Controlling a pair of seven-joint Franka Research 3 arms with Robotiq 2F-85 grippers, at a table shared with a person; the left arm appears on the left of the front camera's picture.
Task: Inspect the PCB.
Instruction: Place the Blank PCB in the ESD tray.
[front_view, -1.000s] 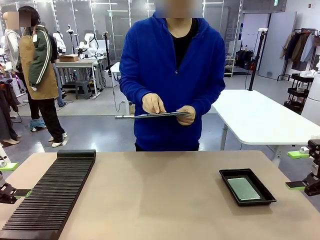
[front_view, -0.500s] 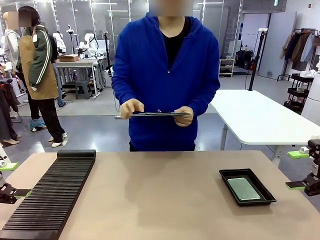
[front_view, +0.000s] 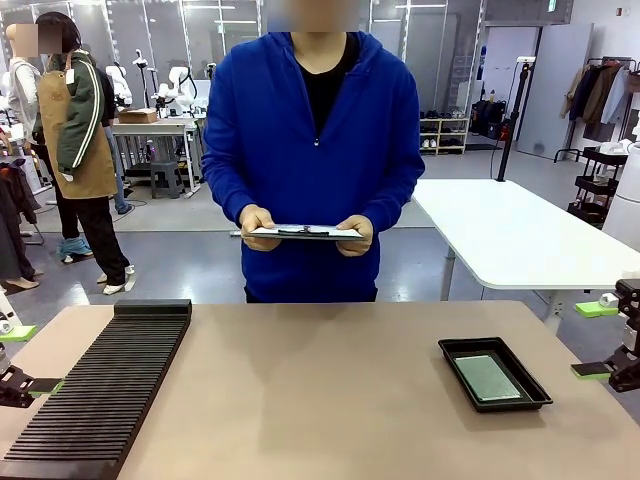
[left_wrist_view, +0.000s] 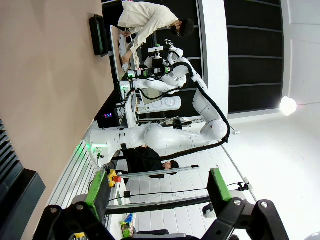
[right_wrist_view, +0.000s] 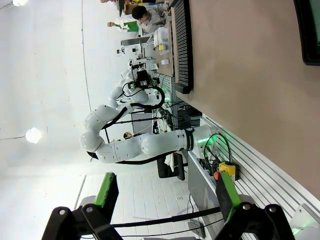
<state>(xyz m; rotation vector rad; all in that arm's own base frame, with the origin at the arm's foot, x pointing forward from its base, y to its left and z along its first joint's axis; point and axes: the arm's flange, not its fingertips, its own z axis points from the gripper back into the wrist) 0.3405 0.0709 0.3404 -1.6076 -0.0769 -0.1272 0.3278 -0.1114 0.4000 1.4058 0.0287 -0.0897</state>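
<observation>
pcb (front_view: 487, 378) flat in black tray (front_view: 449, 350)

In the front view, the black two-finger left gripper (front_view: 22, 386) is cut by the picture's left edge, but both green-tipped fingers show. The black two-finger right gripper (front_view: 605, 371) is likewise cut at the right edge, its arm out of frame. The long black ribbed slotted rack (front_view: 105, 385) runs off the bottom edge. The thin pale green PCB (front_view: 487, 377) lies in the shallow black rectangular tray (front_view: 450, 354); its dotted grid is too fine to make out. The dark clipboard with white paper (front_view: 302, 233) is seen nearly edge-on in the person's hands, so nothing on the sheet can be read. In the right wrist view, the tray (right_wrist_view: 303, 25) is clipped at the top right corner.
</observation>
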